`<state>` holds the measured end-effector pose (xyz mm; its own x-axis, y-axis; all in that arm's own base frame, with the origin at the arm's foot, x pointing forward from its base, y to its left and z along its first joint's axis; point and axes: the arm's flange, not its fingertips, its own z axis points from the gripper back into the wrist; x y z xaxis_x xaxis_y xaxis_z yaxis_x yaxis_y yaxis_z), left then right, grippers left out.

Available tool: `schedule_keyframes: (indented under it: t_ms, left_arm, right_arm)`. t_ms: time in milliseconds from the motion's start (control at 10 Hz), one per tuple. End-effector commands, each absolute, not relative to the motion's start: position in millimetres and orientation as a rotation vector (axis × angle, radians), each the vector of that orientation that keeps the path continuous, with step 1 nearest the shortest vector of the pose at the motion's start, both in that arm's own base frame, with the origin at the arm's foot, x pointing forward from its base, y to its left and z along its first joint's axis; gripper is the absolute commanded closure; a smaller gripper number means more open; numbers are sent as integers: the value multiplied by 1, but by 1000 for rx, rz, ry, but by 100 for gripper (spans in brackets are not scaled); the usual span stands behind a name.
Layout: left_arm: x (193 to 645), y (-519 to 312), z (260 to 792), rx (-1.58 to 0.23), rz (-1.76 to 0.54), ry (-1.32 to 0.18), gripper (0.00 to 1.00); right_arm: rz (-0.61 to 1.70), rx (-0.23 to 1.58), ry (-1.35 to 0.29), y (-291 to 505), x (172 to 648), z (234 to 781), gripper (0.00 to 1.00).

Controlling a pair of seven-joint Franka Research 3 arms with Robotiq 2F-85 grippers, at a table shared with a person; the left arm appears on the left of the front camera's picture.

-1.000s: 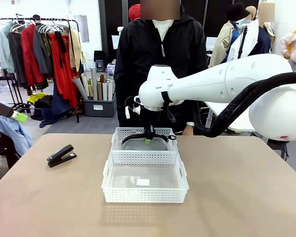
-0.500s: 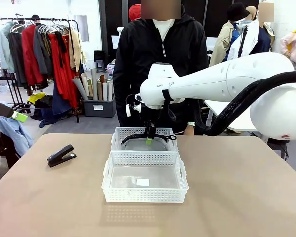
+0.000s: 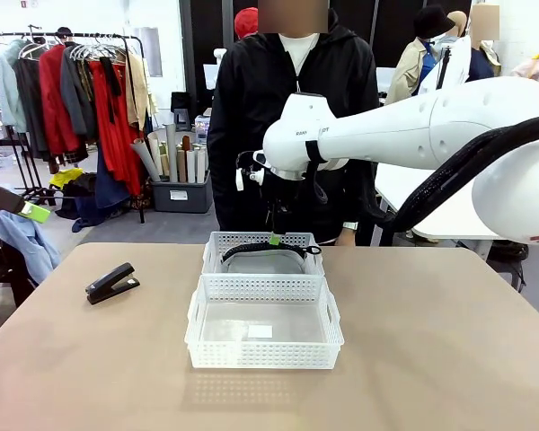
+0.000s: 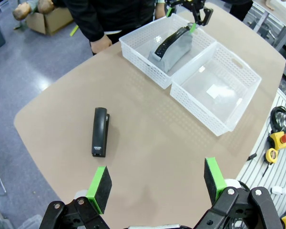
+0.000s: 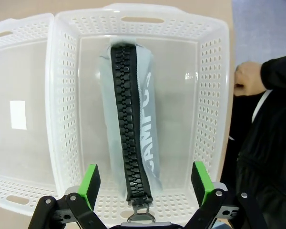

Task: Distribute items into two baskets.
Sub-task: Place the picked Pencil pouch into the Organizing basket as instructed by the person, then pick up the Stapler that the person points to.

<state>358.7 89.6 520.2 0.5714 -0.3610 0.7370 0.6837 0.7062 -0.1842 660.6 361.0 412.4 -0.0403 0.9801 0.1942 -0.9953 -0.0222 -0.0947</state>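
- Right gripper [image 3: 274, 239]: I see it hanging above the far basket [image 3: 217, 242], clear of the contents. In the right wrist view its green pads [image 5: 89, 183] stand wide apart, so the jaws are open and grip nothing.
- Grey pouch [image 3: 260, 260]: it lies inside the far basket, zipper edge up. In the right wrist view the pouch [image 5: 133, 119] runs from 12 to 6 o'clock along the middle of that basket [image 5: 207, 95], with printed letters on its side. Its zipper pull sits at 6 o'clock, between the open fingers.
- Near basket [image 3: 262, 357]: it touches the far basket, which is at its 12 o'clock. A small white label [image 3: 260, 331] lies on its floor.
- Stapler [image 3: 112, 282]: it rests on the table [image 3: 449, 359] at roughly 9 o'clock from the near basket, well apart from both baskets.
- Left gripper [image 4: 157, 183]: I read its jaws as open, pads spread with only tabletop between them. From its wrist camera the stapler [image 4: 100, 131] lies toward 10 o'clock and the two baskets toward 1 o'clock, the pouch [image 4: 174, 45] in the farther one [image 4: 143, 62].
- Person [image 3: 287, 117]: standing at the far edge, at 12 o'clock behind the baskets, one hand [image 5: 248, 78] just beyond the far basket's rim.
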Motion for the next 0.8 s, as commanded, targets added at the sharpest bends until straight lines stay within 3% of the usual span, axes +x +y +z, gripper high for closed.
schedule_keyframes:
  t_ms: [0, 700]
  left_arm:
    - [358, 90, 520, -503, -642, -744, 0]
    - [358, 90, 520, -503, -642, -744, 0]
  right_arm:
    - [1582, 113, -222, 358, 650, 415, 0]
    - [1593, 90, -227, 361, 659, 412, 0]
